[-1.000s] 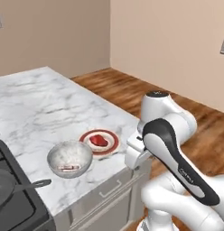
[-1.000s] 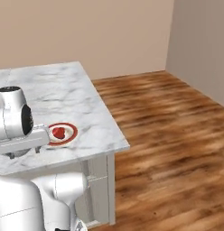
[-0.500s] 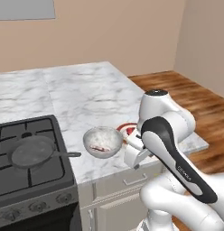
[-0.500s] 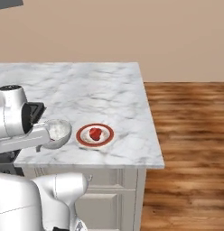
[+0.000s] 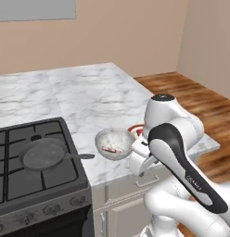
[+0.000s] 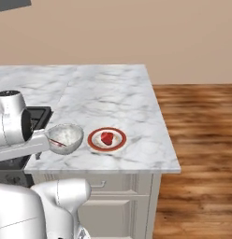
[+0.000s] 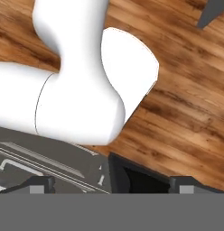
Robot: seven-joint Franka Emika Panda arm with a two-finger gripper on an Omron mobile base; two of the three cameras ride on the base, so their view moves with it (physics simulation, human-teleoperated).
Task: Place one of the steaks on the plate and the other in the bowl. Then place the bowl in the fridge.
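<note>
Gripper [image 7: 111, 185] in the hand view: fingertips [image 7: 41, 184] set wide apart, nothing between them, pointing down at wood floor [image 7: 181, 113] and the dark top of the oven [image 7: 136, 180].

In the left base view, hand at the counter's front edge, gripper itself hard to make out. Bowl [image 5: 115, 139] just beside the hand on the marble counter [image 5: 89, 92], marbled steak [image 5: 110, 149] inside. Plate [image 5: 134, 127] right behind the bowl, touching or nearly so, half hidden by the arm. Frying pan [image 5: 42, 154] well off to the left on the stove [image 5: 24, 185]. Whole picture shifted since half a second ago: camera swung round, more stove in sight, bowl and plate side by side as before.

In the right base view, bowl [image 6: 71, 132] close beside the hand, marbled steak [image 6: 57, 142] in it. Plate [image 6: 95, 144] just to its right, a small gap between them, plain red steak [image 6: 107, 137] at its centre. Same shift of the camera here, both dishes unmoved on the counter [image 6: 113, 93].
</note>
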